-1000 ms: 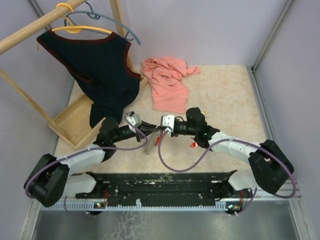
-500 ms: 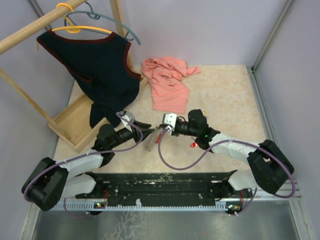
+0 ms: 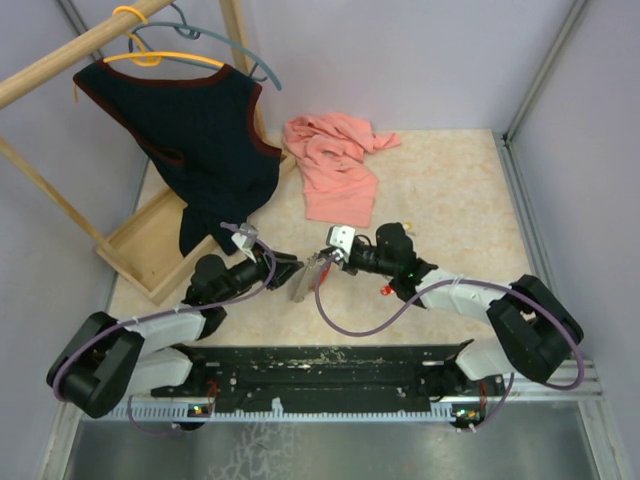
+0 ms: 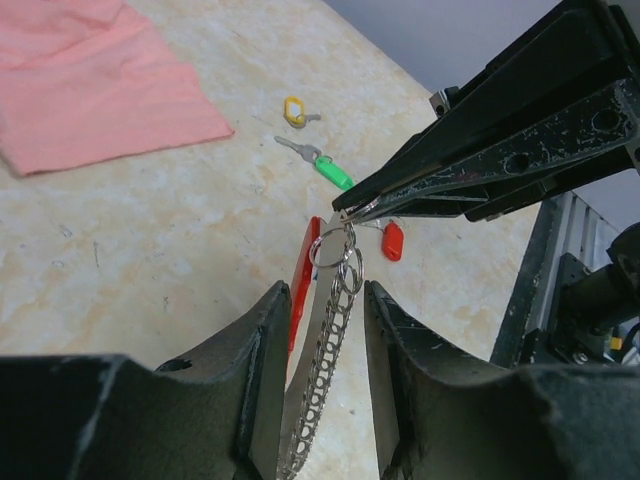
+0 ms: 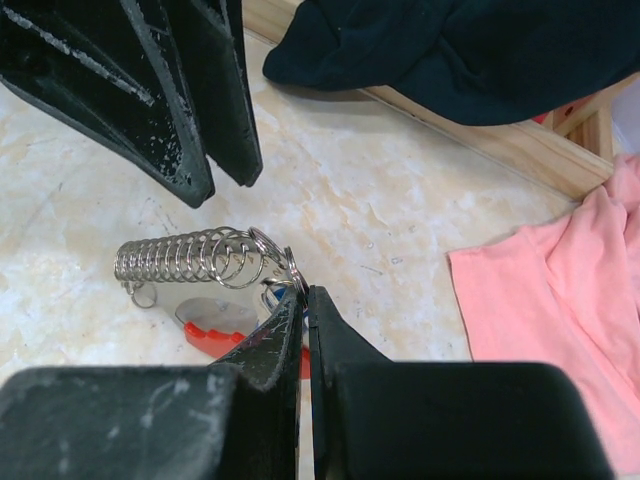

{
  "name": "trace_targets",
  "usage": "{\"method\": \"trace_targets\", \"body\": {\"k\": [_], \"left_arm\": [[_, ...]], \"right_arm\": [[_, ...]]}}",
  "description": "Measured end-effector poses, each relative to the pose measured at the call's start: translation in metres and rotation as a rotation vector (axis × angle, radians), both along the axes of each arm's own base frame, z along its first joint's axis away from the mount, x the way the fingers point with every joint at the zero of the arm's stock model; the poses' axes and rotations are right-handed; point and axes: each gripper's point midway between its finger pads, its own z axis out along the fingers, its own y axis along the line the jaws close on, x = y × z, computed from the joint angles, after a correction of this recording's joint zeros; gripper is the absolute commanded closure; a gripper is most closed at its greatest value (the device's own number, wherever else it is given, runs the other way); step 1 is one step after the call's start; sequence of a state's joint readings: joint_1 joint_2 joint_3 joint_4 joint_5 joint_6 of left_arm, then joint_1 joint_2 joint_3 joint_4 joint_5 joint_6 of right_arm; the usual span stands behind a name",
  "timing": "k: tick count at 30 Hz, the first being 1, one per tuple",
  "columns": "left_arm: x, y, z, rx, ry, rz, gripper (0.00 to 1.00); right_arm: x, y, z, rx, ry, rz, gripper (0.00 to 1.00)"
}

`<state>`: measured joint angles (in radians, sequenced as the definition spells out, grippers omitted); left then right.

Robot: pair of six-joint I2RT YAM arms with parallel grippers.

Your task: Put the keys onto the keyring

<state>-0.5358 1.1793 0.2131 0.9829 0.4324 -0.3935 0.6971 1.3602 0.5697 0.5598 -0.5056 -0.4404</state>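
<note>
My right gripper (image 5: 305, 295) is shut on a small split ring at the end of a silver coil (image 5: 180, 262). The coil joins the keyring (image 5: 215, 340), a red and grey clip that hangs just above the table (image 3: 300, 285). In the left wrist view the right gripper's tip (image 4: 350, 207) pinches that ring. My left gripper (image 4: 325, 290) is open, its fingers (image 4: 258, 380) either side of the coil (image 4: 322, 385) without touching it. Three keys lie loose on the table: yellow (image 4: 293, 110), green (image 4: 330, 170) and red (image 4: 392, 240). A bit of blue (image 5: 270, 293) shows by the ring.
A pink cloth (image 3: 335, 170) lies on the table behind the grippers. A dark vest (image 3: 200, 140) hangs from a wooden rack whose base (image 3: 150, 250) sits at the left. The red key (image 3: 385, 290) lies beside the right arm.
My left gripper has opened, let go of the coil and drawn back a little to the left. The right gripper stays shut on the ring, almost unmoved.
</note>
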Motion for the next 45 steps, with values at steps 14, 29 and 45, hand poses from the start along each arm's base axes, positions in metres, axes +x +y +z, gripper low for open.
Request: {"method": "trace_targets", "body": {"k": [14,29,45], "left_arm": [[-0.011,-0.018,-0.022,-0.135,0.223,-0.108,0.61],[-0.005,-0.019,-0.002,-0.182,0.190,-0.137,0.60],[0.006,-0.022,-0.003,-0.233,0.290,-0.112,0.65]], "right_arm": [[0.002,0.002,0.003,0.026,-0.003,-0.007,1.00],[-0.002,0.001,-0.001,0.023,-0.003,0.009,1.00],[-0.003,0.001,0.005,0.029,-0.029,0.028,1.00]]}}
